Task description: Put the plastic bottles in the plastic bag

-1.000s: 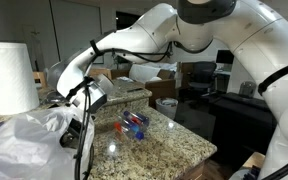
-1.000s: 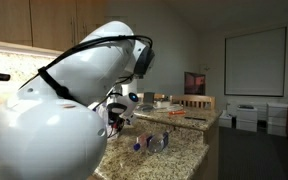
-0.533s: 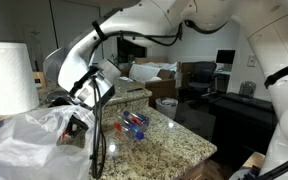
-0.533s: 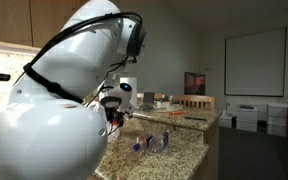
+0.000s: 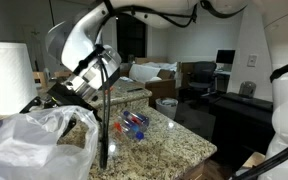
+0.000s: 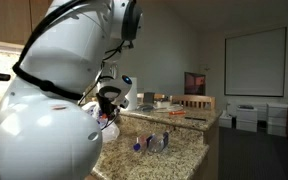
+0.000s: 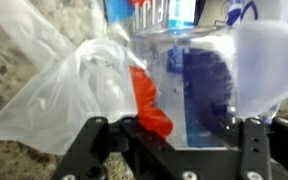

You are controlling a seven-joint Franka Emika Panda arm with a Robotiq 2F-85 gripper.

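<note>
Gripper state: the gripper [image 7: 174,128] is being kept partly closed in the wrist view. Its fingers [image 7: 94,148] are closed on the bottle [image 7: 184,90] that shows between them, and it is being gripped.
Gripper place: in an exterior view the gripper [image 5: 64,100] is being held just above the mouth of the plastic bag [image 5: 24,140], at the near left of the counter [image 5: 174,145].
Bottle in the bag: a clear bottle with a blue label and a red-orange part is being seen held among the folds of the plastic bag [image 7: 44,90], between the fingers of the gripper. Another blue label is being cut off by the far edge of the wrist view.
Bottles on the counter: a few plastic bottles [image 5: 134,123] are lying close together on the granite, to the right of the bag and apart from it. They are also being shown in an exterior view [image 6: 152,143].
Paper towel roll: the paper towel roll [image 5: 9,75] is standing upright at the far left, behind the bag.
Arm: the white arm [image 5: 144,8] is being bent down from the upper right toward the bag.
</note>
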